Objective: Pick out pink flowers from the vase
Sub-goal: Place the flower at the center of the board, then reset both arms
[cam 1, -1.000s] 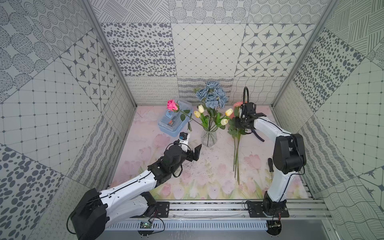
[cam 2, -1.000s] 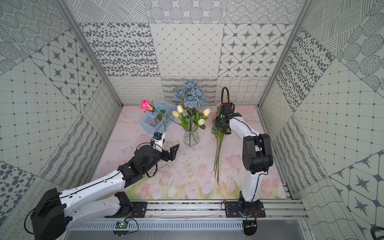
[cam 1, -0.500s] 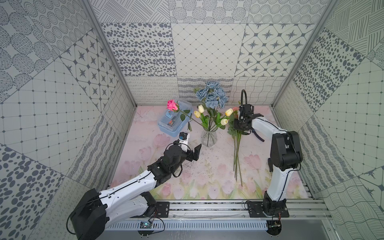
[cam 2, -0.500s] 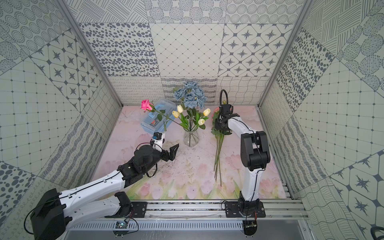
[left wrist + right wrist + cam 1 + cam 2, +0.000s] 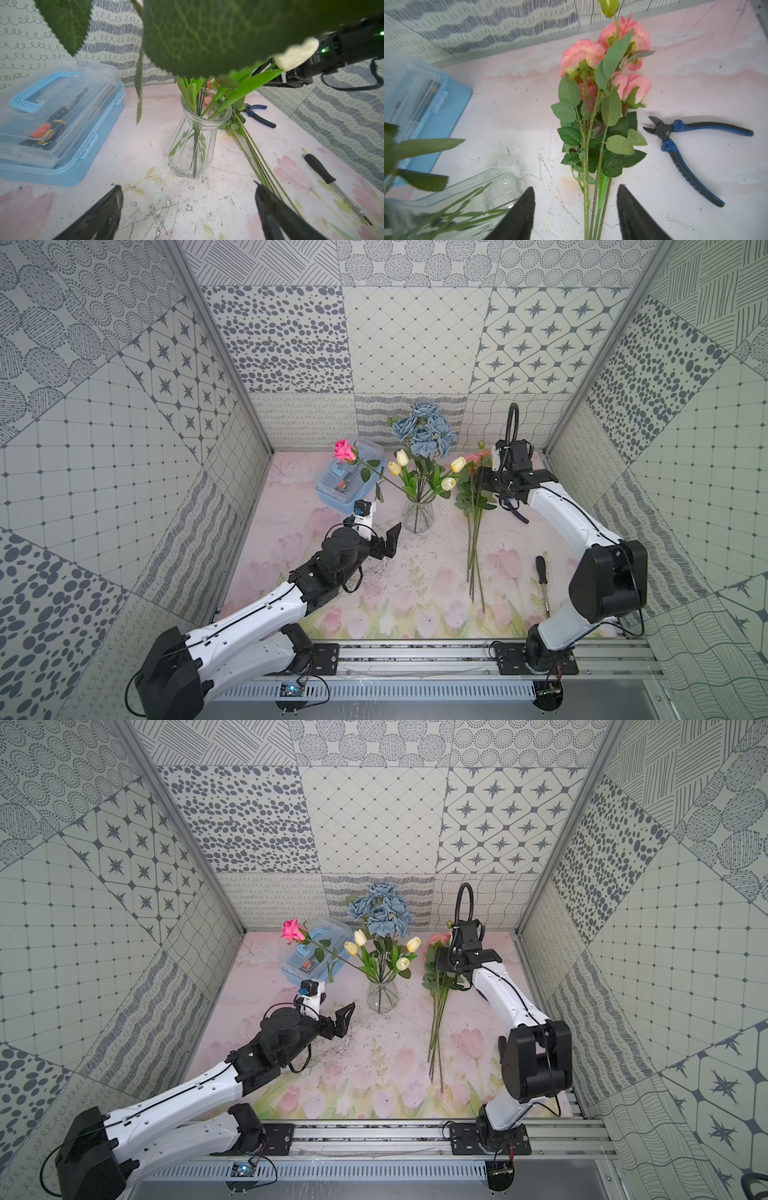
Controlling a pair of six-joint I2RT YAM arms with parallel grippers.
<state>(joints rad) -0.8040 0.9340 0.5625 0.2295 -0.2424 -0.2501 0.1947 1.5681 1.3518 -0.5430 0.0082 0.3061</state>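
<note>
Pink flowers flat on the table, right gripper spread apart!
They lie just right of the vase in both top views, stems running between the parted jaws and gripped by neither. Left gripper gapes wide, empty, lower left of the vase.

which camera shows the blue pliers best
The right wrist view: the blue pliers lie whole and close. The left wrist view shows them small beyond the vase; both top views show only a bit under the right arm.
</note>
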